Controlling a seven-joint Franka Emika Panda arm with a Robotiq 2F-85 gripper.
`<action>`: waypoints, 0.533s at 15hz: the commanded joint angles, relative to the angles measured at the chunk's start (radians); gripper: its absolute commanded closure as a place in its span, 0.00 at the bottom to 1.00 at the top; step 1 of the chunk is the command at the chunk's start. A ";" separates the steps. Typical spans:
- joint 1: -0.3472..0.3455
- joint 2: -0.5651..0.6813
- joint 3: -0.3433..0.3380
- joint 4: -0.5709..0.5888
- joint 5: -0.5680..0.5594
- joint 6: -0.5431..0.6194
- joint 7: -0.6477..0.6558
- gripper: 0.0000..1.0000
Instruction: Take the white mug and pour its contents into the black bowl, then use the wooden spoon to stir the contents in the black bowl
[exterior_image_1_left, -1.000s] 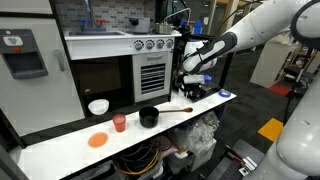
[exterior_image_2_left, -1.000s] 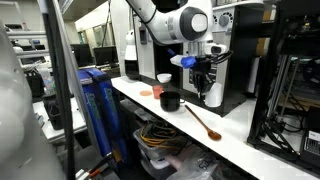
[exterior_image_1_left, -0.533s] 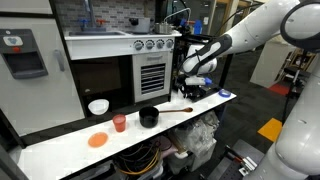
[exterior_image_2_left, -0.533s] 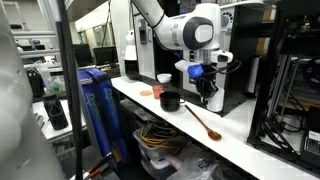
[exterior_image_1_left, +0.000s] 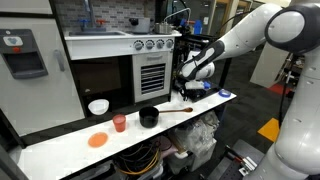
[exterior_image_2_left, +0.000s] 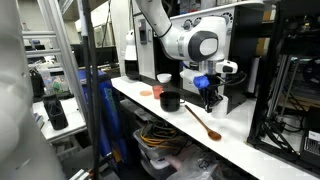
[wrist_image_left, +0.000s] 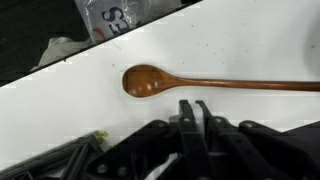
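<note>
Wooden spoon (wrist_image_left: 150, 80) lies flat beside black bowl (exterior_image_1_left: 149, 117).

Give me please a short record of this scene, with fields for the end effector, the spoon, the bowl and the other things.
end effector: shut, probably holding something thin, above the counter
wooden spoon: lying flat on the counter, not gripped, handle pointing toward the bowl
black bowl: upright, by the spoon's handle end
red cup: upright, next to the black bowl
orange disc: flat on the counter, near the red cup

Open counter (wrist_image_left: 240, 40) surrounds the wooden spoon (wrist_image_left: 150, 80); black bowl (exterior_image_1_left: 149, 118) beside its handle.
</note>
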 joint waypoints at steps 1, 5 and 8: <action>-0.012 0.057 0.006 0.045 0.026 0.024 -0.041 0.98; -0.011 0.099 0.009 0.085 0.029 0.024 -0.040 0.98; -0.009 0.122 0.011 0.104 0.030 0.029 -0.035 0.98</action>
